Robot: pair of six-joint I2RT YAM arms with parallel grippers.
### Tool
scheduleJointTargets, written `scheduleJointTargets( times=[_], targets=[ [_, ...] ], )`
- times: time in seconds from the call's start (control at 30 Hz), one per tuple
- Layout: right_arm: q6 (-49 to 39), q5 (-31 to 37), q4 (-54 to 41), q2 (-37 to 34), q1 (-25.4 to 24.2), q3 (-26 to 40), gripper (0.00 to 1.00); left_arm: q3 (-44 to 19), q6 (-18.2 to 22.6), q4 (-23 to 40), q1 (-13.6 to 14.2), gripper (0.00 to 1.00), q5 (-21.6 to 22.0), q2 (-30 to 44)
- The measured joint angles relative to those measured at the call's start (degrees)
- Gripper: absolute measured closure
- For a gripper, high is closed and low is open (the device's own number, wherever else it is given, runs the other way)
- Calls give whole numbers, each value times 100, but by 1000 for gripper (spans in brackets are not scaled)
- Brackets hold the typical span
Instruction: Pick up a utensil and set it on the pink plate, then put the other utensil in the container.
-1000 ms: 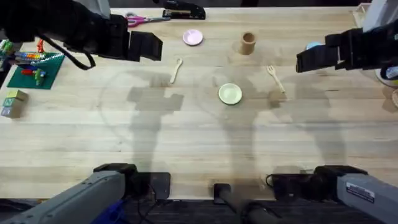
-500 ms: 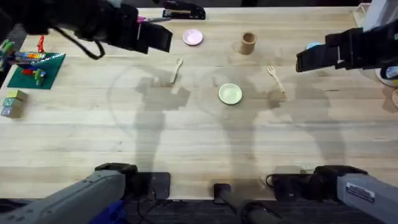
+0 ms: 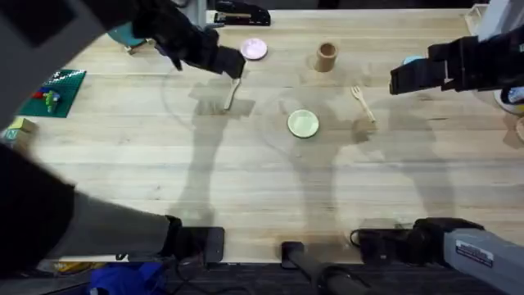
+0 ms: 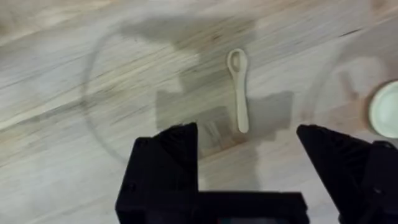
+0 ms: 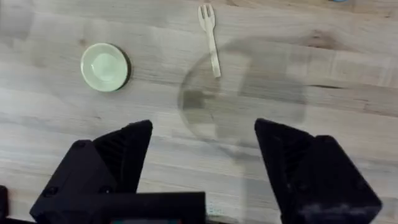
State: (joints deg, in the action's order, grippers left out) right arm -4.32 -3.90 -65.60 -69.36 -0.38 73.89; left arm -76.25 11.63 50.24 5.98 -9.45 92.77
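The left claw [image 4: 247, 155] has swung over the spoon [image 4: 238, 87], jaws wide, empty.

Pink plate [image 3: 254, 49], tan cup [image 3: 327, 56], pale wood spoon [image 3: 232, 92] & fork [image 3: 363, 103].

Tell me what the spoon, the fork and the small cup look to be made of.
The spoon looks like pale, unpainted wood with a matte finish: light tan close to the table's, no shine. The fork looks the same: light, dull, one uniform piece. The cup appears to be wood too, a darker tan cylinder without gloss, though grain is too small to confirm.
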Motion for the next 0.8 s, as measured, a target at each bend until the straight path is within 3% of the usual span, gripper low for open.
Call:
scheduleJointTargets(
  times=[0.37,0.8],
  targets=[
    [0,0,0,0,0,0,3,0,-6,-723,297,40,313,1344],
    [0,0,-2,0,0,0,3,-75,-375,-793,295,58,504,1780]
  ],
)
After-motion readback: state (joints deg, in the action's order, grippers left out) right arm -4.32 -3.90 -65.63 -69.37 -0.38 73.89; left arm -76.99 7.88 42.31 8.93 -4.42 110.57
